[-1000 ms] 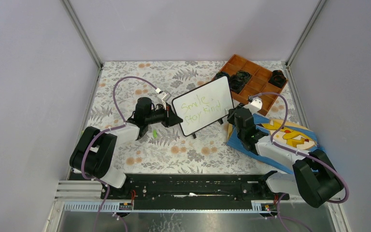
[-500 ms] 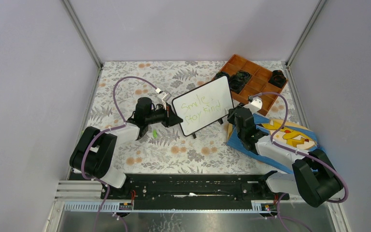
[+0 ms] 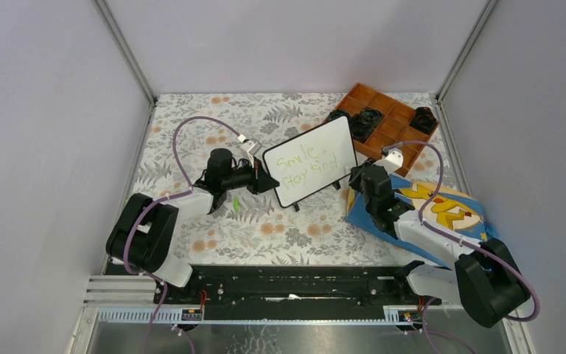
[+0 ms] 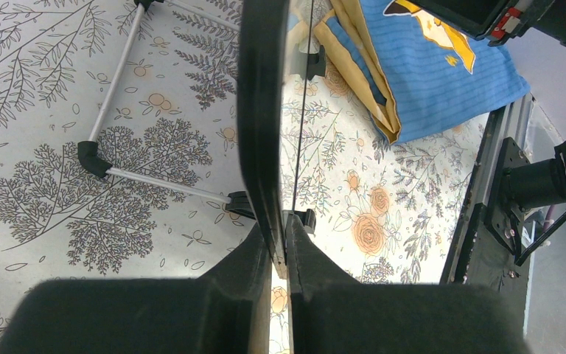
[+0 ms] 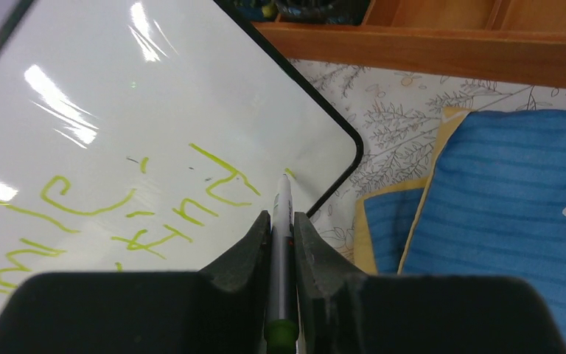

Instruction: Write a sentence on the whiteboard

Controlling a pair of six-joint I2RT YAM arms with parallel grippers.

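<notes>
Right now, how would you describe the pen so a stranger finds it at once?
Find the white board standing in the middle of the flowered table. At its right edge the right tool pinches a thin pen, tip near the board's corner. Nothing else is a slim silver stick with a green ring.

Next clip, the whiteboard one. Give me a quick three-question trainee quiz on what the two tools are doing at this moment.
1. True or false: the left tool is clamped on the edge of the whiteboard.
2. What does the right tool hold? A) a marker B) an eraser C) nothing
3. Fill in: the sentence on the board is written in ____ ink.
Key: 1 true; 2 A; 3 green.
</notes>
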